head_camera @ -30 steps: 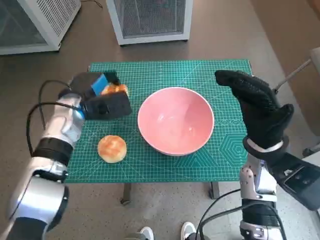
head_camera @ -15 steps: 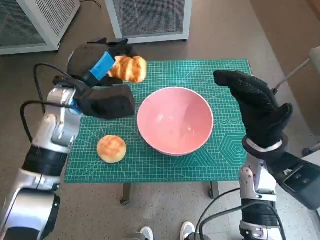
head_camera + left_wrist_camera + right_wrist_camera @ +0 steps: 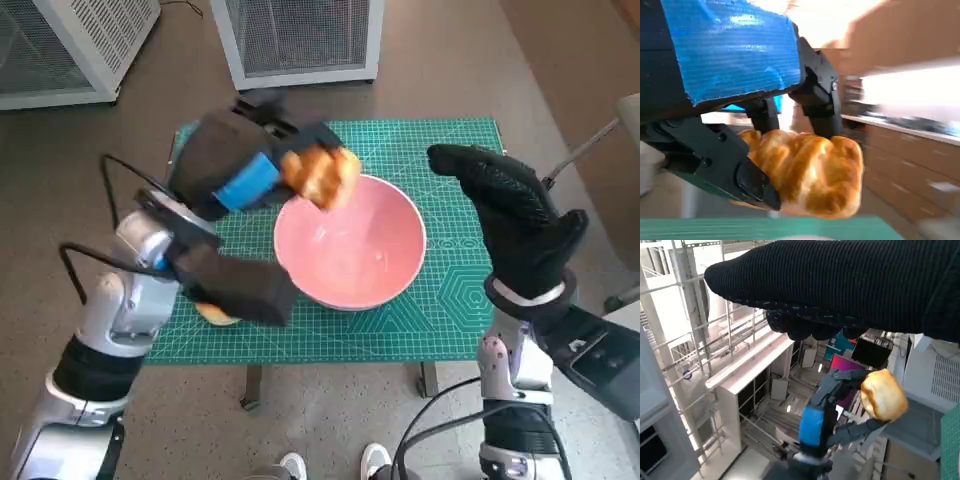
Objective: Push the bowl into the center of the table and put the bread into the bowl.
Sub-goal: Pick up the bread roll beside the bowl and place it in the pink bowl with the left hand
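A pink bowl sits near the middle of the green cutting mat. My left hand holds a golden bread roll in the air above the bowl's far left rim. The left wrist view shows the same roll gripped between black fingers. A second round bun lies on the mat at the front left, mostly hidden under my left hand. To the right of the bowl my gloved right hand is raised with fingers together, holding nothing. The right wrist view shows the glove and the lifted roll.
White wire-mesh cabinets stand on the floor beyond the table's far edge. A person's shoes show below the table's front edge. Cables hang from both arms near the table's front corners.
My left hand has carried the bread roll up and to the right, from over the mat's far left to over the bowl's rim. My left hand now covers most of the bun. My right hand stays put.
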### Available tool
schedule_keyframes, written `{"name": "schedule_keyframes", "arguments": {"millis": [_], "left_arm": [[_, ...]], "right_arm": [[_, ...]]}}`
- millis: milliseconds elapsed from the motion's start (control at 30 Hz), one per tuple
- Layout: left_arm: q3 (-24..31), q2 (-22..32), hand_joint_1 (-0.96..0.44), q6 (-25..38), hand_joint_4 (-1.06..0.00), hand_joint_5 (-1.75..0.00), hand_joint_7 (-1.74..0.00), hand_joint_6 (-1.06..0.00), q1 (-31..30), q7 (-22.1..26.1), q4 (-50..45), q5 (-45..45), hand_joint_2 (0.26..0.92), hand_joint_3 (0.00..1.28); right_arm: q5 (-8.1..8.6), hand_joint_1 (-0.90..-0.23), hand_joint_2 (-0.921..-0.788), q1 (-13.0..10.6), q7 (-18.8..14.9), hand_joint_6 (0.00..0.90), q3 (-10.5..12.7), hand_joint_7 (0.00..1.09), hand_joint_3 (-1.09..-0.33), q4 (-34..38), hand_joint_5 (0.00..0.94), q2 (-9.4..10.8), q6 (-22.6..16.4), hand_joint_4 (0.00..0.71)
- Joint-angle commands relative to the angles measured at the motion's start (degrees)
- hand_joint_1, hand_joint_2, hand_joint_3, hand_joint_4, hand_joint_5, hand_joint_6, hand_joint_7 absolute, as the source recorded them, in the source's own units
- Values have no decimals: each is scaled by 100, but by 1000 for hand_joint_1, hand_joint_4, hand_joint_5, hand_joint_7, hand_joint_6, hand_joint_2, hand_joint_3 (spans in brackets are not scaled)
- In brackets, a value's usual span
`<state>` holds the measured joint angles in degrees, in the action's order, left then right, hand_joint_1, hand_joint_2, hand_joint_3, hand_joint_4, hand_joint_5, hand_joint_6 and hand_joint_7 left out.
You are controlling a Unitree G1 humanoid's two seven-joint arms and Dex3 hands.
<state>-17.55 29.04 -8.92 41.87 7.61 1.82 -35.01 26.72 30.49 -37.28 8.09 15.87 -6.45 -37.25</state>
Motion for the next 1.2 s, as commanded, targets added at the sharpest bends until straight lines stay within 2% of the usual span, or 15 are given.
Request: {"name": "schedule_keyframes", "arguments": {"millis": [33,267,500,600,633,667,700,733,767,867,1000,1200], "left_arm": [[-161,-57,1,-272,-737,-1067,-1189,-644,-133,185,208,-6,920,38],[-413,-203,0,-440,-737,-1155,-1080,-668,-71,348,616,-209,920,31],[-490,-355,0,-434,-733,-1139,-1109,-661,-116,463,854,-208,919,35],[-464,-402,1,-234,-642,-1199,-1221,-583,-192,645,791,-179,920,106],[-446,-406,0,-114,-561,-1268,-1299,-520,-247,741,698,-180,921,169],[-432,-408,-18,-32,-469,-1010,-1063,-444,-286,807,625,-184,877,173],[-422,-409,-25,25,-460,-873,-940,-438,-313,853,571,-189,868,162],[-422,-388,-36,81,-434,-603,-704,-427,-336,907,496,-225,848,126],[-421,-373,-54,117,-422,-409,-532,-422,-352,944,442,-251,843,98],[-408,-237,-127,225,-314,-134,-276,-357,-387,1154,199,-353,820,45],[-278,-145,-230,329,-200,-28,-149,-295,-447,1470,-115,-194,803,18],[88,4,-328,591,-149,-4,-103,-265,-704,1944,-881,191,803,11]], "right_arm": [[-58,-528,-921,-163,-17,72,-3,613,-528,-4,6,-31,32,368],[-120,-524,-921,-186,14,68,-23,611,-549,13,5,-14,3,369],[-121,-523,-921,-235,42,66,-26,613,-556,-51,4,-36,65,368],[-130,-514,-921,-260,66,68,-26,616,-558,-94,3,-43,92,368],[-137,-513,-921,-265,70,70,-23,618,-558,-94,3,-45,88,368],[-142,-514,-921,-269,74,72,-22,619,-558,-96,3,-46,85,368],[-146,-515,-921,-274,77,72,-22,620,-558,-101,3,-46,84,368],[-158,-516,-921,-277,86,72,-20,620,-557,-101,3,-46,77,368],[-168,-518,-921,-281,93,72,-21,621,-557,-105,3,-45,74,368],[-198,-525,-921,-290,124,69,-30,620,-557,-131,3,-43,83,369],[-214,-530,-921,-301,126,62,-37,617,-556,-145,3,-30,91,369],[-245,-532,-921,-296,144,58,-46,614,-557,-149,3,-26,95,369]]}}
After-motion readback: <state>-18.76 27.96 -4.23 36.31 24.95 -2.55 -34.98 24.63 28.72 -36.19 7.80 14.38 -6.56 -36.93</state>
